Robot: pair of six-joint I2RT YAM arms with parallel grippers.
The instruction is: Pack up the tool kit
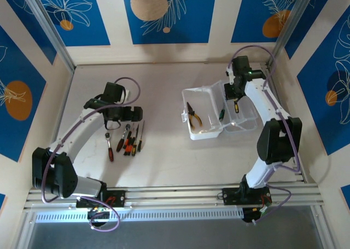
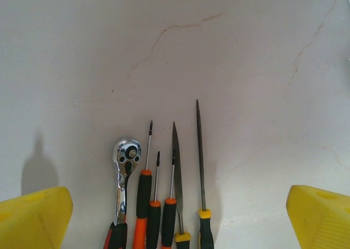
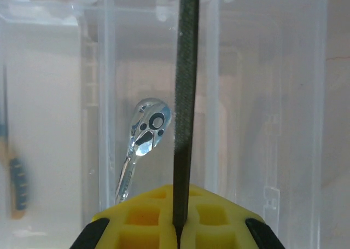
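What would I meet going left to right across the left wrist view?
Yellow claw finger → ratchet → long screwdriver → two short screwdrivers → flat file → thin file → second yellow claw finger.

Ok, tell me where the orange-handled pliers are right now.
In the top external view, the orange-handled pliers lie inside the left half of the open translucent plastic case, right of the view's centre.

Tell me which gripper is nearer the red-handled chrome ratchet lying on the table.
Left. The left gripper hangs open close by the ratchet and neighbouring screwdrivers; the right gripper is across the table above the translucent plastic case.
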